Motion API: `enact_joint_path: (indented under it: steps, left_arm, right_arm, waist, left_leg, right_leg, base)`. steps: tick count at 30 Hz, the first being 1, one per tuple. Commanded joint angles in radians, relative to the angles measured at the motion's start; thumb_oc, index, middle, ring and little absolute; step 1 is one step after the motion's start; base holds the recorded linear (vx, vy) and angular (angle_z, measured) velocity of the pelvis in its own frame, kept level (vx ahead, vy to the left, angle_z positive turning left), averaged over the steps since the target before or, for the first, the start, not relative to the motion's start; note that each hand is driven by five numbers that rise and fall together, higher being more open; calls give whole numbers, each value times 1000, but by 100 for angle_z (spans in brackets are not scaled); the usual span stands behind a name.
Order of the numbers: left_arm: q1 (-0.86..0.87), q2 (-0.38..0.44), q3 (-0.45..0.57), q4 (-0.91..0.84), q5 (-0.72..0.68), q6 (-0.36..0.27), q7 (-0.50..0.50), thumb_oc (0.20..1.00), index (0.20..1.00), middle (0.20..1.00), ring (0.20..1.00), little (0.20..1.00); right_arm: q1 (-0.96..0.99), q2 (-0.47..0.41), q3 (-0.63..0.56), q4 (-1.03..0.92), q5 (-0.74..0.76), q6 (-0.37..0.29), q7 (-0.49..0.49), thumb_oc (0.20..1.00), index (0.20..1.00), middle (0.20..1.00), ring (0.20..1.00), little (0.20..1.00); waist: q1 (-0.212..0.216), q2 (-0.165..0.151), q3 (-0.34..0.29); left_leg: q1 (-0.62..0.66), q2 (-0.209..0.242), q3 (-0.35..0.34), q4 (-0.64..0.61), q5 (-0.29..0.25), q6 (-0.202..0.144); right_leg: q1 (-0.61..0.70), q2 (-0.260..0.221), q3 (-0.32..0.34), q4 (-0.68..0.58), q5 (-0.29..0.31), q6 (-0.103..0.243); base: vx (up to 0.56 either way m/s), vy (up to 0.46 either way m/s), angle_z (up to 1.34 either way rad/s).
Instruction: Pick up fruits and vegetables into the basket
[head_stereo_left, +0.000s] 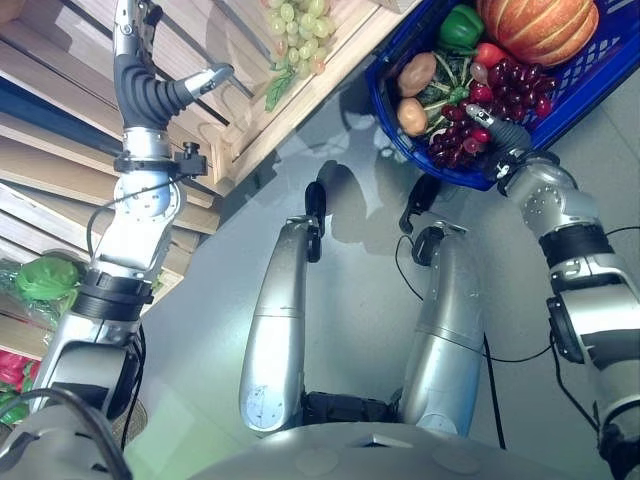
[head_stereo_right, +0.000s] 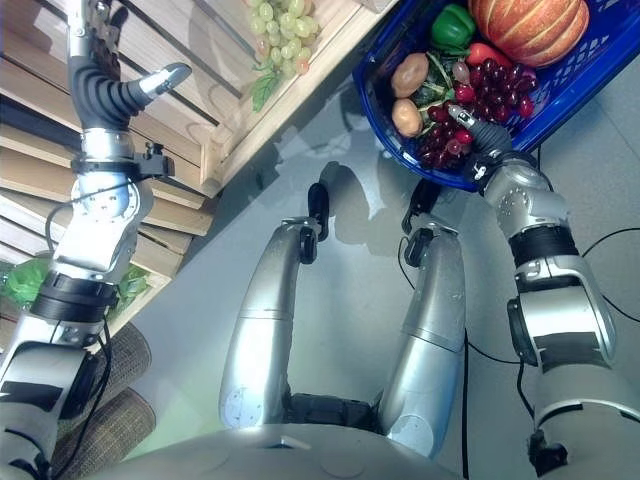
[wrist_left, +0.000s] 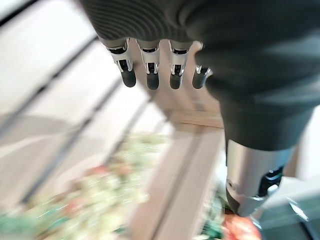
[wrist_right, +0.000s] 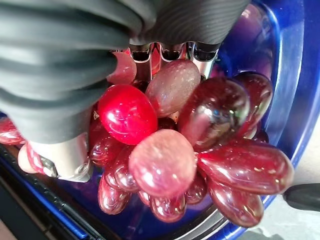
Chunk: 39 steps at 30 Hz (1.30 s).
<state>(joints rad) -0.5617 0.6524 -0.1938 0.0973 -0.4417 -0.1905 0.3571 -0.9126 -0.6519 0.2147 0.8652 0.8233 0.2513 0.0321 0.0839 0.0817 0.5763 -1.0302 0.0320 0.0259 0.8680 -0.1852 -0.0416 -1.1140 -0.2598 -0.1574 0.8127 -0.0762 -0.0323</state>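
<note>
1. Resting in the blue basket (head_stereo_left: 400, 110), a bunch of red grapes (wrist_right: 170, 150) is met by the right hand (head_stereo_left: 500, 135); its fingers are buried among the berries, so whether they are clamped or slack cannot be told.
2. Around the grapes, two potatoes (head_stereo_left: 417, 72), a green pepper (head_stereo_left: 460, 27) and a pumpkin (head_stereo_left: 535, 25) are seen already in the basket.
3. A bunch of green grapes (head_stereo_left: 300, 25) is left on the wooden shelf (head_stereo_left: 250, 110), near the left hand (head_stereo_left: 205, 78), which is held relaxed and empty, fingers straight.
4. If the right hand is lifted while berries are caught between its fingers, the red bunch could be dragged over the rim or the basket tipped.
5. Loose green grapes could be scattered by a grasp taken too low on the bunch.
</note>
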Motion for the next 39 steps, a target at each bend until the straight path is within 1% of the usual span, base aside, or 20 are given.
enact_joint_path:
  steps: [1, 3, 4, 5, 8, 10, 12, 15, 18, 20, 21, 23, 24, 25, 28, 31, 35, 37, 38, 39]
  left_arm:
    - [33, -73, 14, -10, -179, 32, -63, 1000, 1000, 1000, 1000, 1000]
    - [32, -83, 11, -7, -172, 28, -59, 1000, 1000, 1000, 1000, 1000]
    - [32, -88, 6, -12, -113, 14, -45, 1000, 1000, 1000, 1000, 1000]
    - [33, -89, 4, -13, -101, 9, -37, 1000, 1000, 1000, 1000, 1000]
    - [26, -78, -9, -19, 42, -18, 31, 1000, 1000, 1000, 1000, 1000]
    - [22, -62, -18, -17, 204, -17, 109, 1000, 1000, 1000, 1000, 1000]
    - [23, -45, -23, -26, 345, 0, 169, 1000, 1000, 1000, 1000, 1000]
    - [37, -5, -20, -54, 625, 73, 276, 1000, 1000, 1000, 1000, 1000]
    - [48, 23, -5, -74, 750, 120, 311, 1000, 1000, 1000, 1000, 1000]
    - [64, 35, 2, -89, 831, 150, 334, 1000, 1000, 1000, 1000, 1000]
    - [70, 52, 14, -92, 936, 180, 364, 1000, 1000, 1000, 1000, 1000]
    - [86, 80, 22, -96, 1054, 228, 395, 1000, 1000, 1000, 1000, 1000]
    - [89, 79, 22, -97, 1057, 229, 396, 1000, 1000, 1000, 1000, 1000]
    - [112, 116, 47, -100, 1150, 269, 413, 1000, 1000, 1000, 1000, 1000]
    - [159, 167, 70, -87, 1271, 312, 440, 1000, 1000, 1000, 1000, 1000]
    - [208, 215, 84, -58, 1369, 351, 422, 1000, 1000, 1000, 1000, 1000]
    - [244, 255, 64, -15, 1469, 409, 383, 1000, 1000, 1000, 1000, 1000]
    - [261, 283, 44, 20, 1508, 431, 337, 1000, 1000, 1000, 1000, 1000]
    - [272, 303, 21, 54, 1526, 450, 283, 1000, 1000, 1000, 1000, 1000]
    - [272, 303, 21, 54, 1526, 450, 283, 1000, 1000, 1000, 1000, 1000]
  right_arm:
    - [19, -29, 48, 27, -64, -11, -81, 1000, 1000, 1000, 1000, 1000]
    - [14, -29, 54, 30, -119, -40, -140, 1000, 1000, 1000, 1000, 1000]
    - [16, -27, 56, 19, -150, -63, -193, 1000, 1000, 1000, 1000, 1000]
    - [17, -26, 56, 13, -155, -65, -203, 1000, 1000, 1000, 1000, 1000]
    - [33, -28, 55, -32, -247, -108, -303, 1000, 1000, 1000, 1000, 1000]
    - [76, -24, 43, -83, -297, -126, -372, 1000, 1000, 1000, 1000, 1000]
    - [120, -13, 39, -134, -360, -128, -401, 1000, 1000, 1000, 1000, 1000]
    - [231, 5, 39, -253, -472, -136, -411, 1000, 1000, 1000, 1000, 1000]
    - [328, 29, 45, -349, -545, -164, -422, 1000, 1000, 1000, 1000, 1000]
    - [385, 42, 42, -410, -604, -191, -412, 1000, 1000, 1000, 1000, 1000]
    - [436, 64, 54, -481, -670, -214, -408, 1000, 1000, 1000, 1000, 1000]
    - [501, 74, 61, -558, -741, -241, -397, 1000, 1000, 1000, 1000, 1000]
    - [506, 76, 61, -563, -744, -240, -397, 1000, 1000, 1000, 1000, 1000]
    - [573, 69, 58, -629, -795, -293, -365, 1000, 1000, 1000, 1000, 1000]
    - [657, 49, 50, -699, -829, -352, -322, 1000, 1000, 1000, 1000, 1000]
    - [720, 11, 27, -765, -835, -401, -258, 1000, 1000, 1000, 1000, 1000]
    - [762, -22, -1, -816, -808, -422, -206, 1000, 1000, 1000, 1000, 1000]
    - [782, -39, -22, -835, -798, -441, -172, 1000, 1000, 1000, 1000, 1000]
    - [790, -51, -36, -852, -794, -450, -149, 1000, 1000, 1000, 1000, 1000]
    - [790, -51, -36, -852, -794, -450, -149, 1000, 1000, 1000, 1000, 1000]
  waist:
    - [-10, 85, -56]
    - [-14, 84, -56]
    - [-18, 82, -56]
    - [-19, 81, -56]
    - [-31, 77, -56]
    - [-46, 73, -56]
    - [-56, 69, -56]
    - [-78, 63, -56]
    - [-98, 58, -56]
    - [-110, 52, -56]
    - [-126, 50, -56]
    - [-144, 46, -56]
    - [-144, 44, -56]
    - [-161, 44, -56]
    - [-183, 44, -56]
    - [-207, 51, -56]
    - [-232, 61, -56]
    - [-248, 70, -56]
    - [-262, 76, -56]
    - [-262, 76, -56]
  left_leg:
    - [-8, -11, 53, -156, 33, 59]
    - [-2, -10, 55, -162, 32, 60]
    - [8, -9, 57, -170, 32, 60]
    - [11, -9, 58, -173, 32, 59]
    - [36, -6, 63, -191, 33, 56]
    - [66, 0, 70, -208, 34, 50]
    - [91, 1, 74, -226, 37, 45]
    - [144, 7, 87, -256, 43, 34]
    - [191, 13, 99, -277, 45, 25]
    - [220, 15, 105, -291, 48, 18]
    - [244, 18, 111, -302, 49, 12]
    - [278, 18, 121, -317, 52, 3]
    - [281, 18, 122, -319, 53, 3]
    - [308, 18, 132, -330, 54, -3]
    - [350, 20, 147, -346, 57, -11]
    - [383, 22, 164, -358, 60, -15]
    - [406, 22, 177, -365, 62, -18]
    - [416, 24, 186, -365, 63, -20]
    - [424, 25, 195, -366, 63, -21]
    - [424, 25, 195, -366, 63, -21]
  right_leg:
    - [8, 41, -32, 136, -182, 56]
    - [14, 44, -32, 125, -179, 58]
    - [24, 49, -33, 112, -176, 58]
    - [27, 51, -33, 108, -176, 58]
    - [46, 60, -31, 84, -171, 60]
    - [73, 71, -25, 59, -167, 63]
    - [94, 79, -22, 42, -167, 64]
    - [138, 91, -15, 9, -167, 66]
    - [179, 97, -9, -12, -171, 69]
    - [206, 100, -3, -25, -174, 72]
    - [226, 104, 4, -38, -174, 75]
    - [253, 107, 11, -55, -172, 79]
    - [256, 107, 12, -57, -172, 79]
    - [278, 108, 19, -74, -171, 82]
    - [312, 105, 30, -93, -167, 88]
    - [339, 99, 44, -112, -160, 93]
    - [352, 95, 60, -122, -154, 97]
    - [357, 92, 72, -129, -149, 100]
    - [360, 89, 79, -137, -144, 104]
    - [360, 89, 79, -137, -144, 104]
  base:
    - [0, 0, 0]
    - [0, 0, 0]
    - [0, 0, 0]
    - [0, 0, 0]
    - [-14, 16, -5]
    - [-17, 42, -7]
    - [-14, 44, -10]
    - [-8, 58, -15]
    - [0, 61, -12]
    - [7, 76, -19]
    - [10, 87, -20]
    - [12, 95, -22]
    - [13, 119, -19]
    - [18, 126, -15]
    - [16, 136, -24]
    - [10, 141, -23]
    - [10, 119, -15]
    - [15, 165, -16]
    - [15, 122, -14]
    - [11, 144, -22]
